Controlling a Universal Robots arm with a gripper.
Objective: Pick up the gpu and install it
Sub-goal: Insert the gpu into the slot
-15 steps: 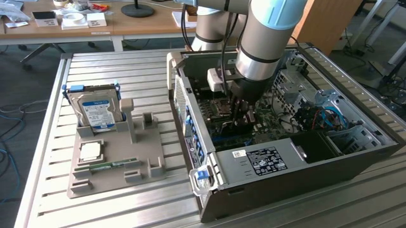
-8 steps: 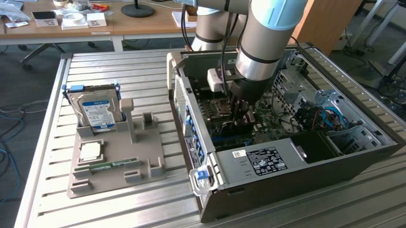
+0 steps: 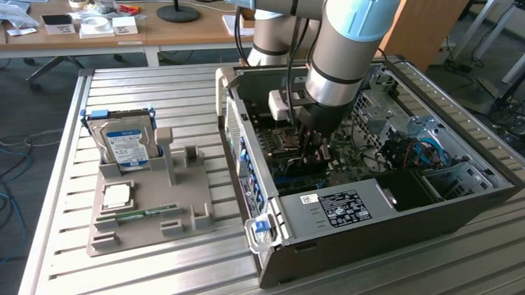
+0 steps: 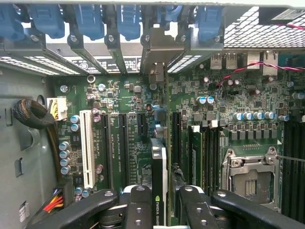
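Item, gpu [image 3: 318, 153]: exterior view, held low inside the open computer case [image 3: 459, 203] under the gripper [image 3: 316, 157]; wrist view, card [image 4: 159, 183] edge-on over the motherboard [image 4: 133, 124], jaws clamped on its faces; likely light, stiff, fragile, best held by bare board edges.

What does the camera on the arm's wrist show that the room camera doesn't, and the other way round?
Wrist view alone: the gpu edge-on, gripped in the claw, above the motherboard's slots and the bracket bays. Exterior view alone: the grey parts tray with a hard drive standing in it, beside the computer case. Both: the green motherboard.
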